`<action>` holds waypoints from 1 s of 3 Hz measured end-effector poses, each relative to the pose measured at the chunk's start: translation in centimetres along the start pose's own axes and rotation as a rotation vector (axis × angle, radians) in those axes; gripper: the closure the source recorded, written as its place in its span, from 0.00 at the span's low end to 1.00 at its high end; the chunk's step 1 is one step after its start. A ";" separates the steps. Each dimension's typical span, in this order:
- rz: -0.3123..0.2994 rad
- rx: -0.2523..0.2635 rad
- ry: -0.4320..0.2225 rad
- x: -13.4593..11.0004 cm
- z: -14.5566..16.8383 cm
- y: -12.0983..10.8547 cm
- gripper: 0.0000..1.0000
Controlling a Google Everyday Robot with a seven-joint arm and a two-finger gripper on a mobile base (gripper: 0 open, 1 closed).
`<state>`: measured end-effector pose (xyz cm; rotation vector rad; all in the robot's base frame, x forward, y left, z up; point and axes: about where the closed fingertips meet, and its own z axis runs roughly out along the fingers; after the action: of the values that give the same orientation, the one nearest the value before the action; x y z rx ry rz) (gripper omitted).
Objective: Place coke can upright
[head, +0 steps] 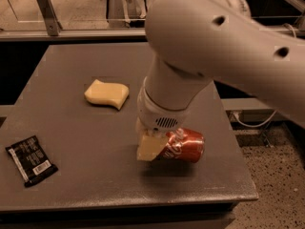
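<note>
Red aluminium shows just below the wrist: the coke can lies horizontal, near the front right of the grey worktop. A dark shadow beneath it suggests it hangs just clear of the surface. The gripper sits at the can's left end, under the big white arm. Its pale fingers appear clamped on the can, though only one is plainly visible.

The hold looks to be close to one end, so the can could pivot or slip as the wrist turns it upright. A thin can may also dent under a hard squeeze. If it is let go while tilted, it would likely topple and roll, and the right edge is near. The yellow sponge and black wrapper lie well apart, out of the way.
</note>
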<state>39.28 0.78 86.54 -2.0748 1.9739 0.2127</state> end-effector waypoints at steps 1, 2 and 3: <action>-0.069 -0.055 -0.199 -2.1 -3.9 -2.2 1.00; -0.131 -0.097 -0.432 -3.5 -7.3 -4.1 1.00; -0.171 -0.047 -0.637 -4.1 -10.2 -3.9 1.00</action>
<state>42.14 1.80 97.81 -1.8691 1.4129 0.7786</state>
